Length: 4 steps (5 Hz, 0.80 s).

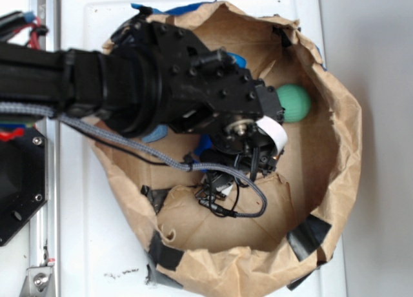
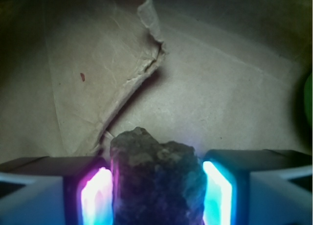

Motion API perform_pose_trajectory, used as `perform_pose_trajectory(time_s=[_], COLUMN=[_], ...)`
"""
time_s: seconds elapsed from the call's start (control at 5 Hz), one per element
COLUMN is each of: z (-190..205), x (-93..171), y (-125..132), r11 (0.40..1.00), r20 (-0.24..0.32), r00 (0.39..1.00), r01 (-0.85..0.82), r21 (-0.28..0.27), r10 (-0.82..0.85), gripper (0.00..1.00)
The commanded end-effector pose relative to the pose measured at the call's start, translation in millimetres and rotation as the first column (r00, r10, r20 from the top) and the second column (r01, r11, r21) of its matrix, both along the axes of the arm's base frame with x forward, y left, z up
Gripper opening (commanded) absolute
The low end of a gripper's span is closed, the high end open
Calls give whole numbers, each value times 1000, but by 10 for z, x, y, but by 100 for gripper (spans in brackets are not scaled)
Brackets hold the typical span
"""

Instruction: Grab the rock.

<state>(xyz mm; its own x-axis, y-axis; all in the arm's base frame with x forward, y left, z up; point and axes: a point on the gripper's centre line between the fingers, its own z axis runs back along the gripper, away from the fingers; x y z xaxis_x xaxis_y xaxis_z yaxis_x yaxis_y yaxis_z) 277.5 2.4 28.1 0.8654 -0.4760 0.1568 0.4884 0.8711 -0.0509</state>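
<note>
In the wrist view the rock (image 2: 155,161), a dark lumpy brown-grey stone with a jagged top, fills the gap between my two glowing pads. The pink-lit left pad (image 2: 96,198) and the cyan-lit right pad (image 2: 218,195) both press against its sides, so my gripper (image 2: 157,191) is shut on it. In the exterior view the black arm reaches into the brown paper bag (image 1: 335,148), and the gripper (image 1: 219,184) points down near the bag's middle. The arm hides the rock in that view.
A round green ball (image 1: 295,102) lies in the bag to the right of the wrist, and its edge shows at the far right of the wrist view (image 2: 308,107). A torn paper flap (image 2: 122,63) lies on the bag floor ahead. Black tape patches (image 1: 308,235) sit on the bag rim.
</note>
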Motion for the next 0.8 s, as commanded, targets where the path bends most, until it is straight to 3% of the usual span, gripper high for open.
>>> perform_pose_trajectory(time_s=[0.0, 0.2, 0.4, 0.6], z=[792, 1287, 1601, 1677], x=[-54, -164, -220, -177], y=[41, 26, 185, 270], r11=[989, 942, 831, 730], r20=[92, 150, 22, -79], r00=[988, 936, 852, 745], r01=[-116, -296, -503, -665], r21=[-96, -158, -239, -159], r10=[124, 319, 523, 662], gripper=[0, 0, 0, 0])
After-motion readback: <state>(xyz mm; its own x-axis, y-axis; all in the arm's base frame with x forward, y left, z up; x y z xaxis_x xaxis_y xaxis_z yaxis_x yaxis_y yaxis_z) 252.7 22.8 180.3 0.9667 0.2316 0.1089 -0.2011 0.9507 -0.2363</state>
